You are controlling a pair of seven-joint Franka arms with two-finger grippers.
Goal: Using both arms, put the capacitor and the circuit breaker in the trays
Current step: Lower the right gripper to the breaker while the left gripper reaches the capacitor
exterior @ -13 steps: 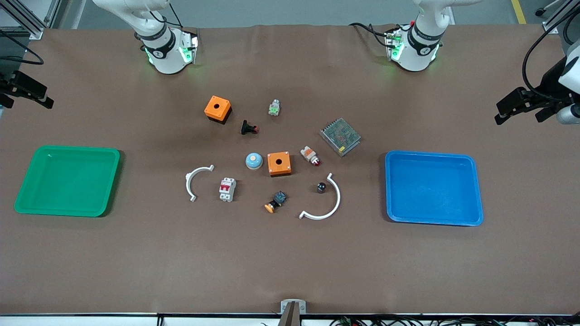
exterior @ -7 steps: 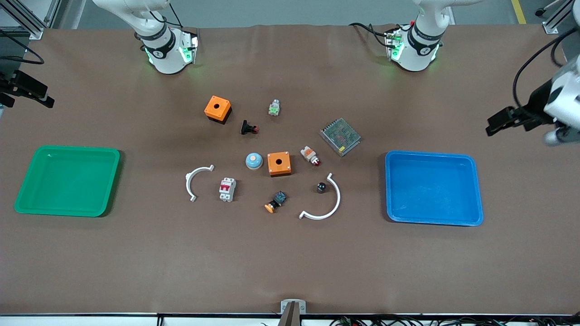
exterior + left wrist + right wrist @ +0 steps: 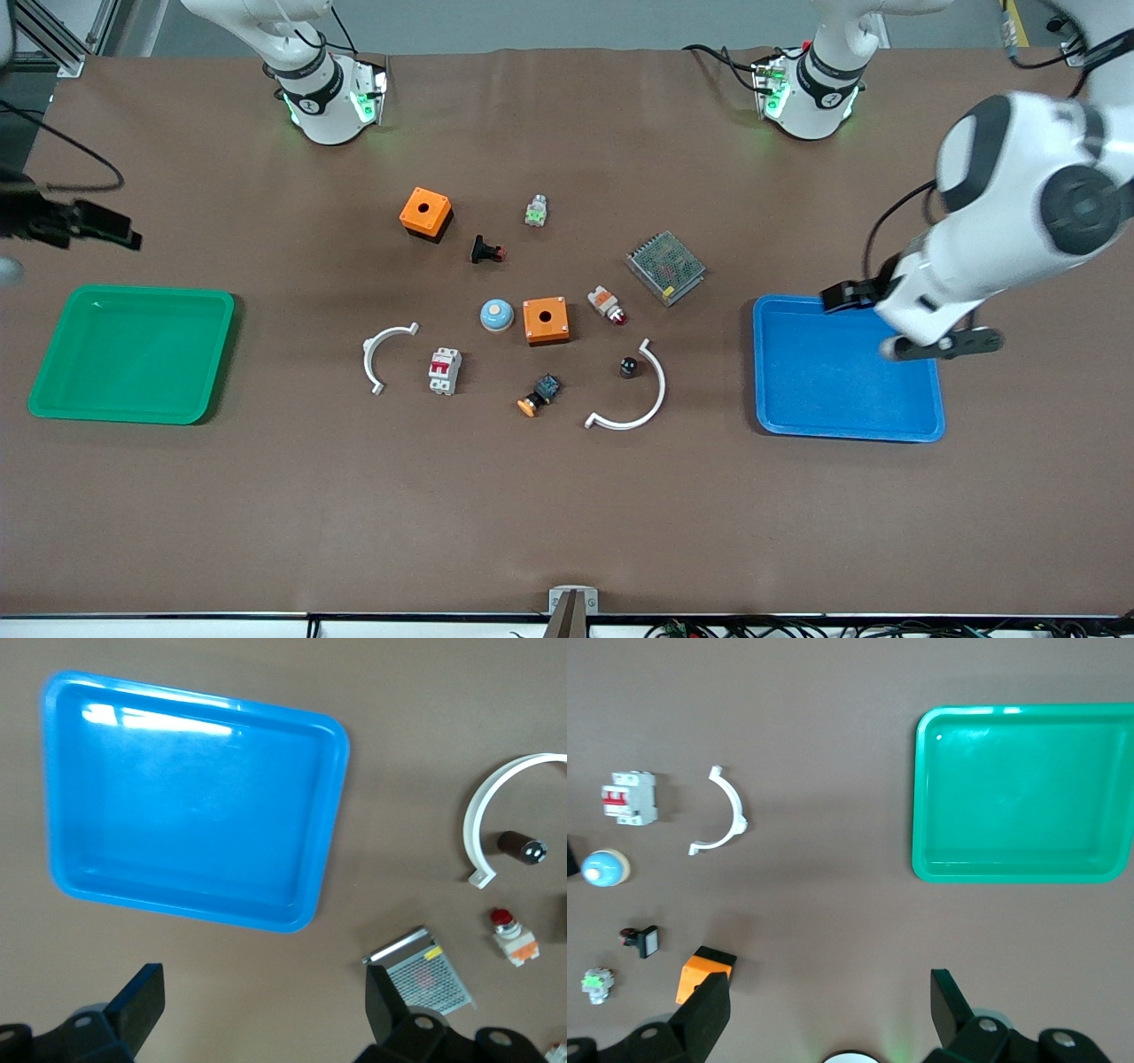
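The capacitor (image 3: pixel 628 366), a tiny black cylinder with a shiny top, lies inside the larger white arc; it also shows in the left wrist view (image 3: pixel 521 847). The circuit breaker (image 3: pixel 445 369), white with red toggles, lies beside the smaller white arc; it also shows in the right wrist view (image 3: pixel 629 798). My left gripper (image 3: pixel 904 321) is open and empty over the blue tray (image 3: pixel 842 390), its jaws wide apart in its wrist view (image 3: pixel 263 1005). My right gripper (image 3: pixel 106 232) is open and empty (image 3: pixel 828 1005), over bare table by the green tray (image 3: pixel 133 354).
Around the two parts lie two orange boxes (image 3: pixel 425 213) (image 3: pixel 545 320), a mesh power supply (image 3: pixel 665 267), a blue dome (image 3: pixel 497 315), an indicator lamp (image 3: pixel 607 304), a black push-button (image 3: pixel 486 251), a black-and-blue button (image 3: pixel 539 395) and two white arcs (image 3: pixel 385 354) (image 3: pixel 642 403).
My left arm has swung in from the table's end to over the blue tray. My right gripper has moved a little way in over the table. No part has moved.
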